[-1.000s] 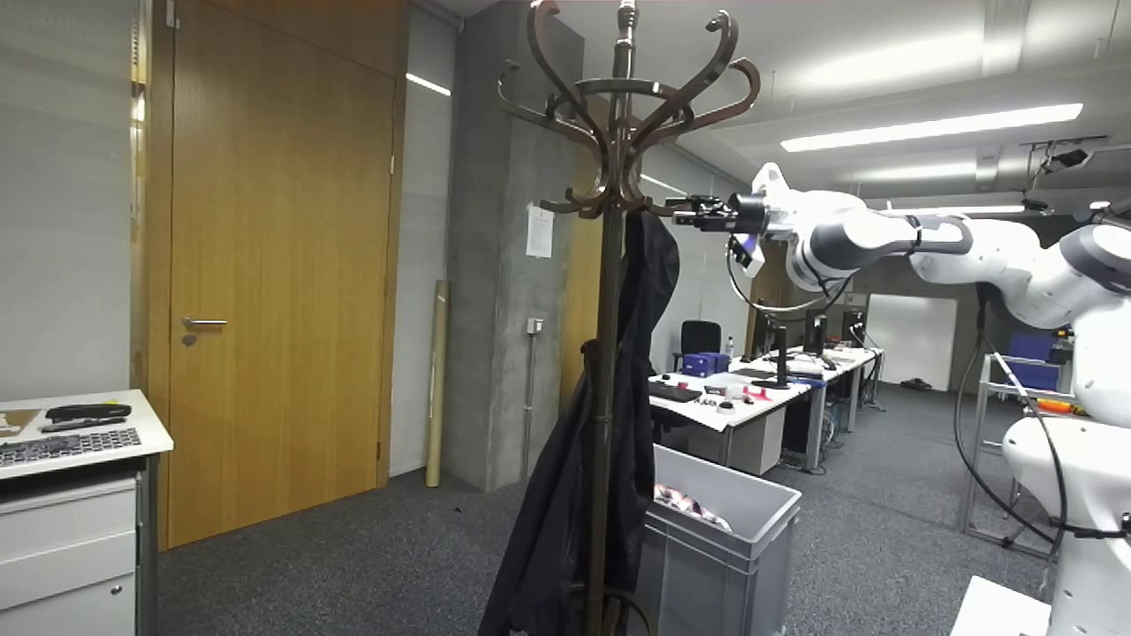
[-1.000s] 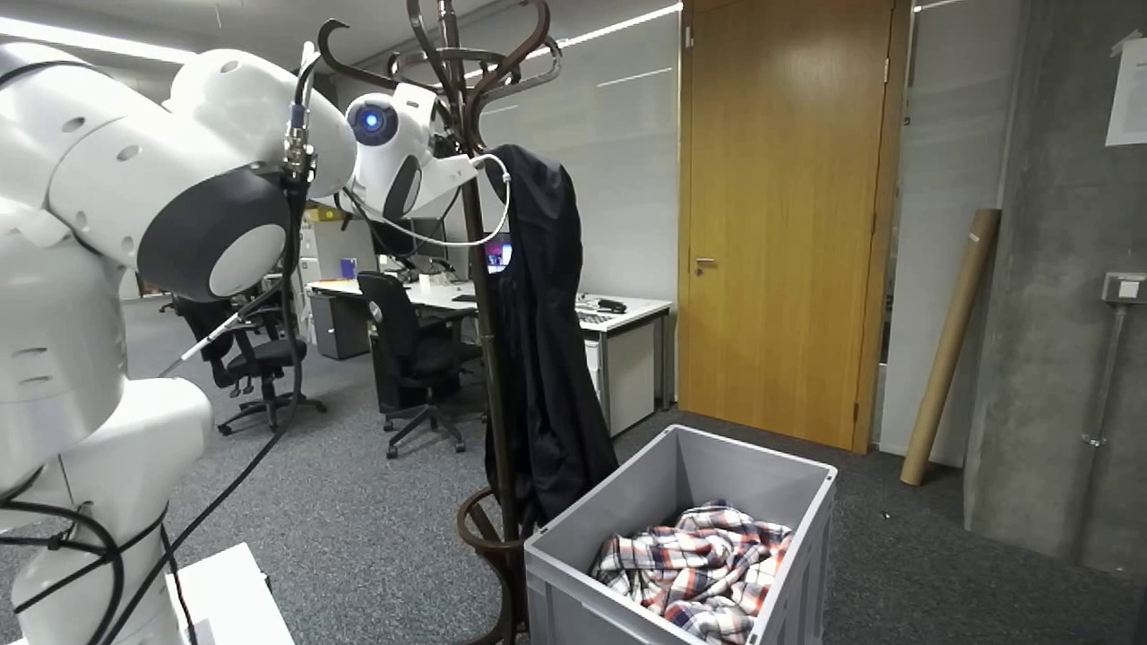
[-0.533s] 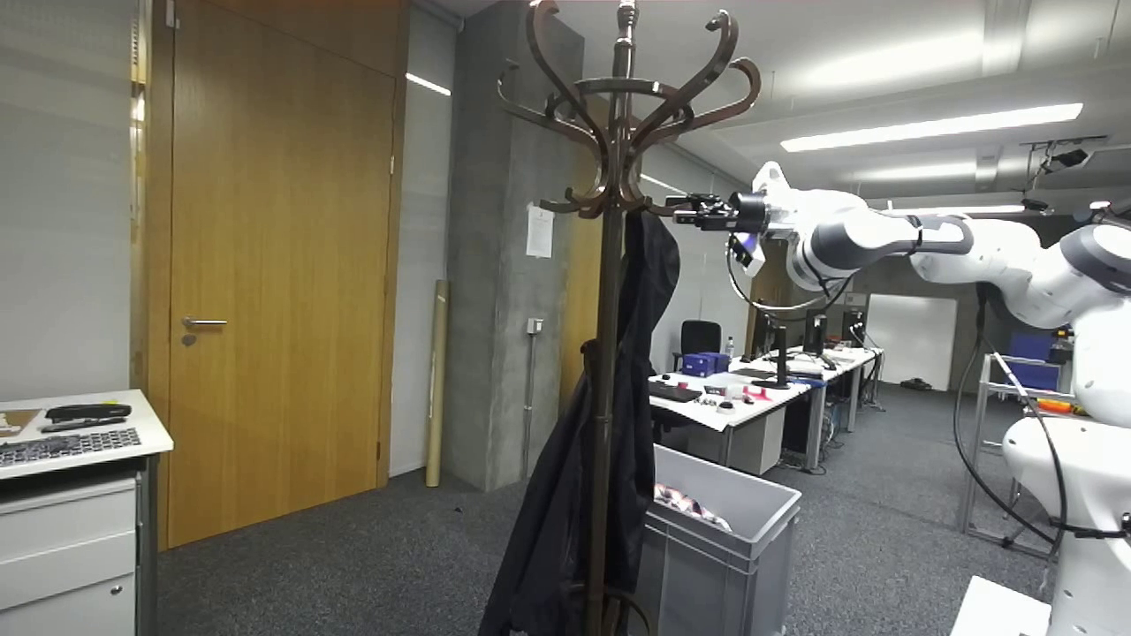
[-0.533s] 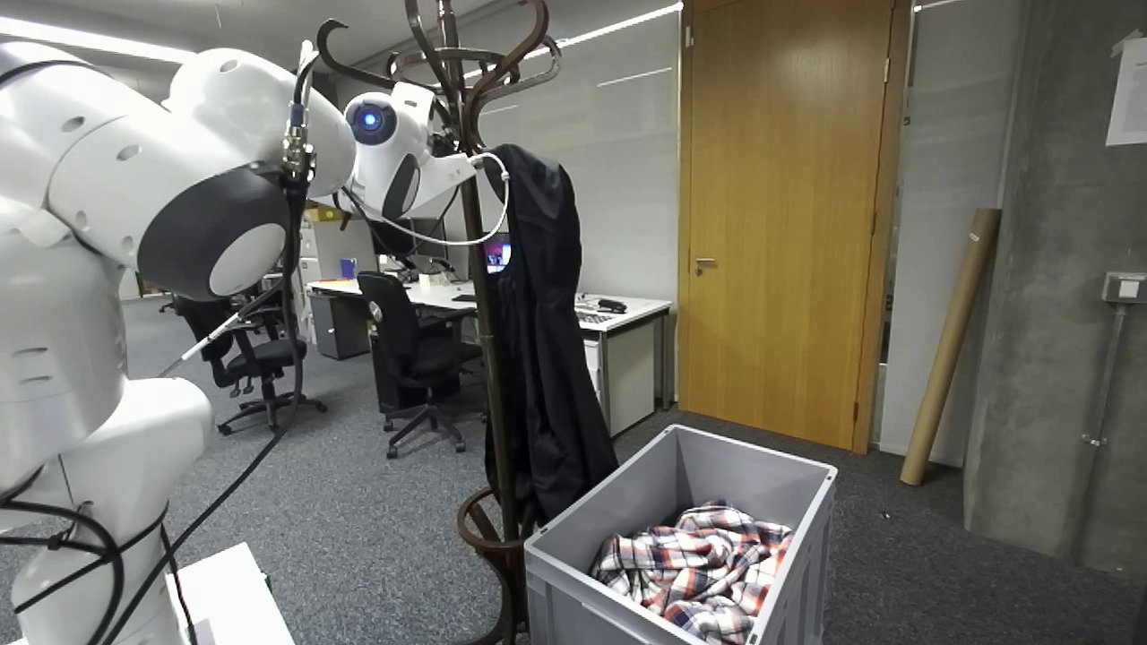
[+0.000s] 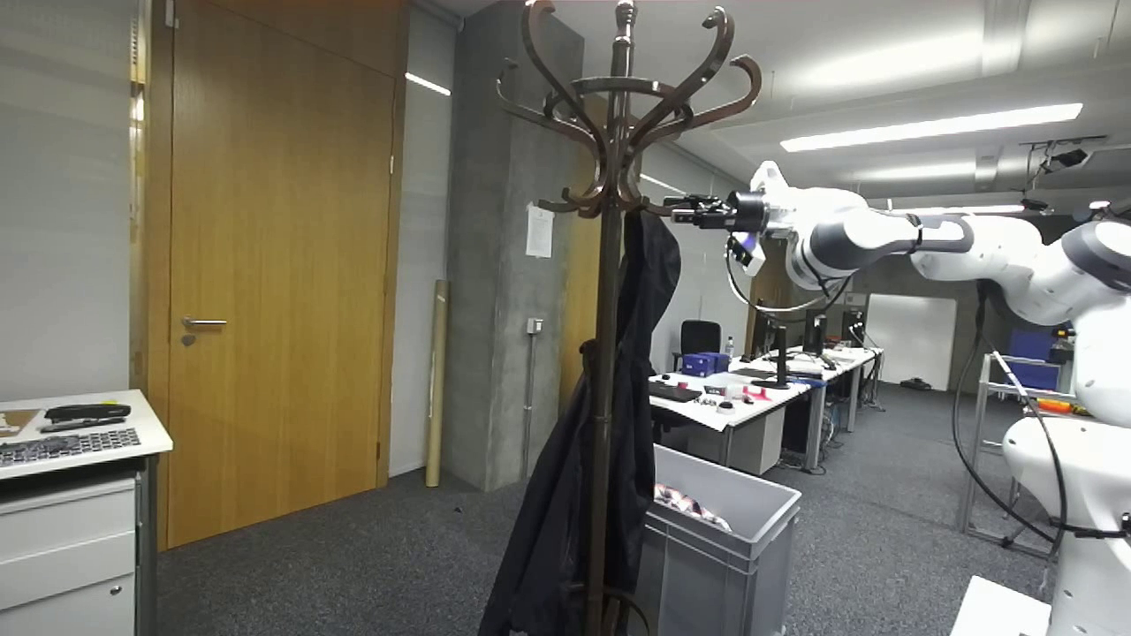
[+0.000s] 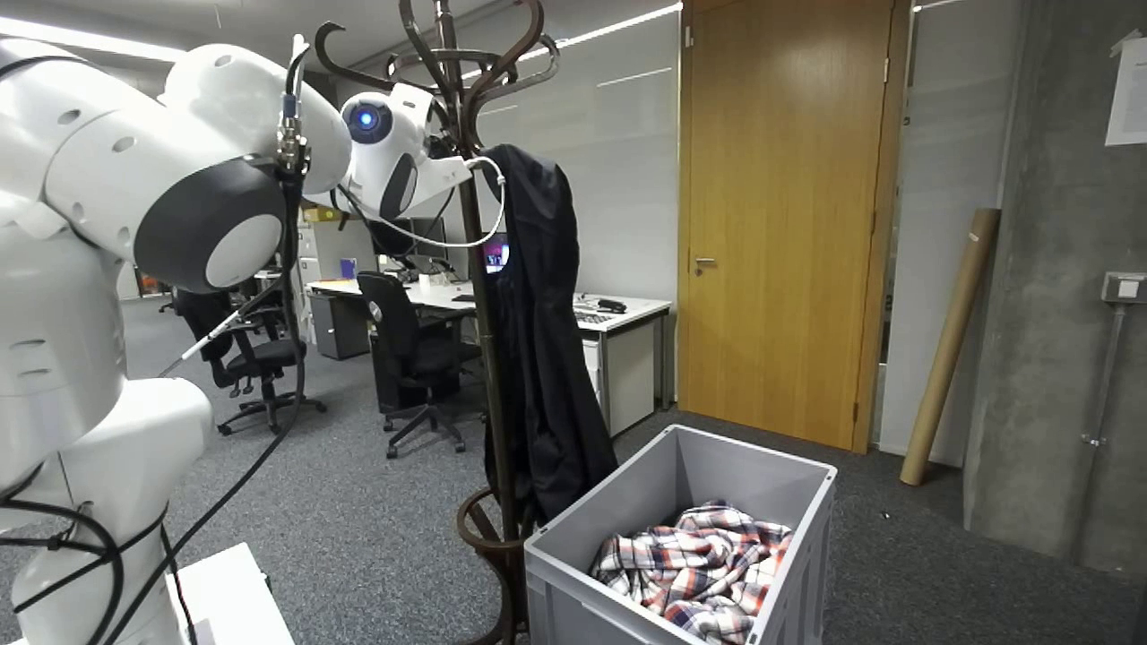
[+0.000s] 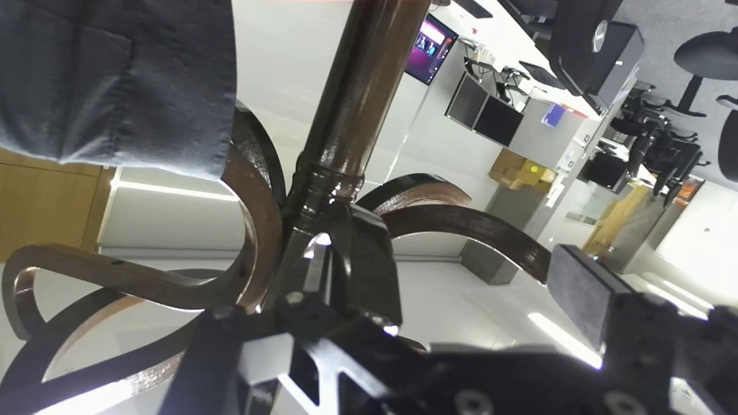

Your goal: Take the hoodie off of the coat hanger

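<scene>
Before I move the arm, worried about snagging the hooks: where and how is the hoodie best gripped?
Probably pinch the narrow upper part of the hoodie, below its hook, from the side where the open gripper hovers. In both exterior views that part stands out beside the coat hanger's pole; lower down the cloth spreads wide.

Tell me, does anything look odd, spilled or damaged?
The tall brown wooden coat stand and its black fabric hoodie look fine. Slightly odd: a long brown cardboard tube leans by the grey concrete pillar, as if left there, and a tiny speck, too small to identify, lies on the dark grey carpet.
</scene>
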